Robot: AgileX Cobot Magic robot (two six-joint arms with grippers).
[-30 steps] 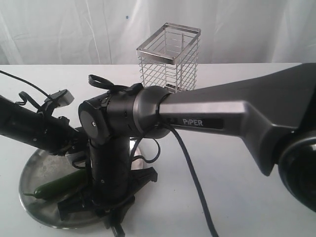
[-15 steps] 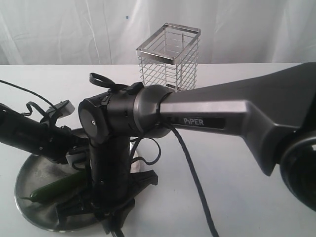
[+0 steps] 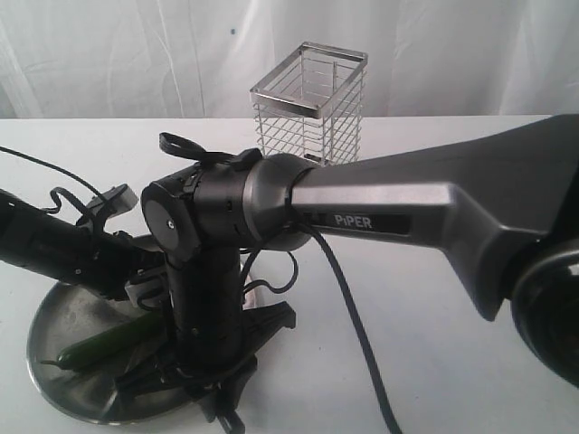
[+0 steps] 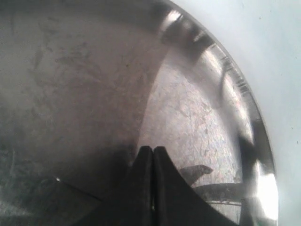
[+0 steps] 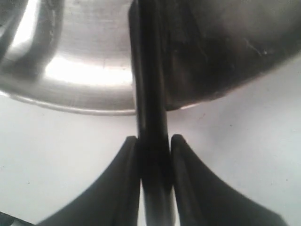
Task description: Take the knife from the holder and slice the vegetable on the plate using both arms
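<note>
exterior view: the largest thing is the right black jointed robot arm with a grey tube link marked "piper" [image 3: 407, 212], which reaches from the right side across the middle and bends down over the near edge of the wide round plate of shiny scuffed stainless steel [image 3: 54, 321]. the left black jointed arm with cables [image 3: 54, 249] comes in low from the left, over the same plate. behind both, well apart from the plate, the tall rectangular basket holder of shiny steel wire [image 3: 312, 104] stands upright on the white table [image 3: 434, 362]. the slender dark green vegetable [image 3: 104, 342] lies on the plate, between the two arms, its thin stem end pointing to the left.

in the right wrist view the right gripper [image 5: 153, 150] has its black fingers [image 5: 123, 188] pressed on the black handle of the slim kitchen knife [image 5: 149, 94]; the knife runs from the fingers over the plate rim [image 5: 70, 101].

in the left wrist view the left gripper [image 4: 153, 153] hangs just above the plate surface [image 4: 70, 70], its two fingertips [image 4: 143, 162] meeting with nothing between them.
</note>
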